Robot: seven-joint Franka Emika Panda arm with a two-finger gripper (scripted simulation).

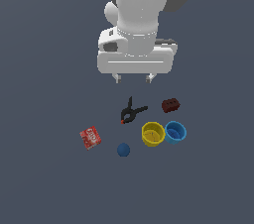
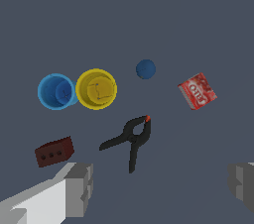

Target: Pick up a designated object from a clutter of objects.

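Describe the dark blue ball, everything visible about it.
The dark blue ball is a small plain sphere, matte and unmarked, smaller than the yellow cup near it. It rests alone on the grey floor, touching nothing else: the red flat box lies apart on the exterior view's left, the black clamp farther back. The tool hangs open well above the clutter, not over the ball.

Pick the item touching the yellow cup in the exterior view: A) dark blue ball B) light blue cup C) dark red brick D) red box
B: the light blue cup sits rim to rim against the yellow cup, on the exterior view's right of it; the wrist view shows the same contact, with nothing else touching it.
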